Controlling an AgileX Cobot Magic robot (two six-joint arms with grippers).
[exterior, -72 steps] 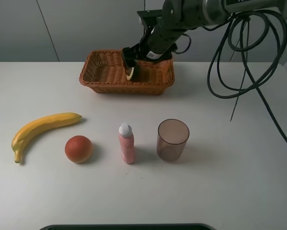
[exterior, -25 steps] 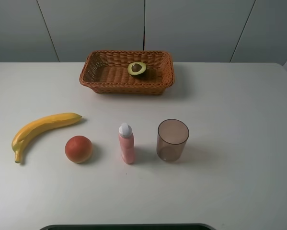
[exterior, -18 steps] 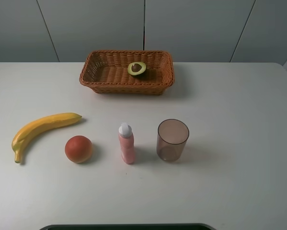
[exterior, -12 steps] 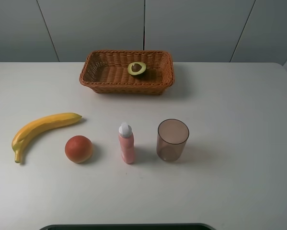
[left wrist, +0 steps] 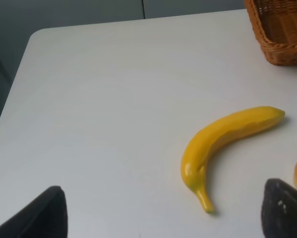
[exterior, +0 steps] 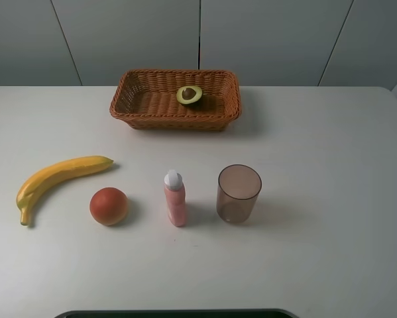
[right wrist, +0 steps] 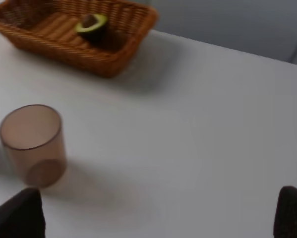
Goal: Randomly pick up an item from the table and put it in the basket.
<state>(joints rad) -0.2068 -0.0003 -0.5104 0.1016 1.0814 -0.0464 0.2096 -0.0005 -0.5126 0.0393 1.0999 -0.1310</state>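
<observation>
The halved avocado (exterior: 189, 95) lies cut face up inside the brown wicker basket (exterior: 175, 123) at the back of the white table (exterior: 317, 152). It also shows in the right wrist view (right wrist: 91, 26), in the basket (right wrist: 113, 64). Neither arm shows in the exterior high view. My left gripper (left wrist: 160, 218) is open and empty over the table's left side, near the banana. My right gripper (right wrist: 153, 218) is open and empty over the table's right side, near the cup. Only the dark fingertips (left wrist: 39, 213) (right wrist: 292, 210) show.
A yellow banana (exterior: 56, 175) lies at the left, a round orange-red fruit (exterior: 109, 206) beside it. A pink bottle (exterior: 174, 199) and a brown translucent cup (exterior: 238, 193) stand in the middle. The basket's corner shows in the left wrist view (left wrist: 282, 34).
2.9 s ago the right gripper held the avocado over the basket. Now the avocado lies in the basket and the arm has left the exterior view. Nothing on the table moved in the last second.
</observation>
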